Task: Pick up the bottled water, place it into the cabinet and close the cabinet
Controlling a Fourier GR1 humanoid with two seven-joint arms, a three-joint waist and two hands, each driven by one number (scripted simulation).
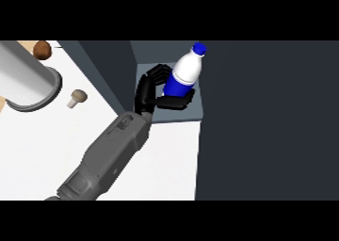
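A robot hand grips the water bottle inside the cabinet at 12 o'clock; it should stand level before release.

Grey forearm, black robot hand

the bottled water has its lower end covered by the curled fingers of the one hand in view. i can't tell which arm it belongs to. the grey cylinder runs off the left edge, and the brown object is cut by the top band.
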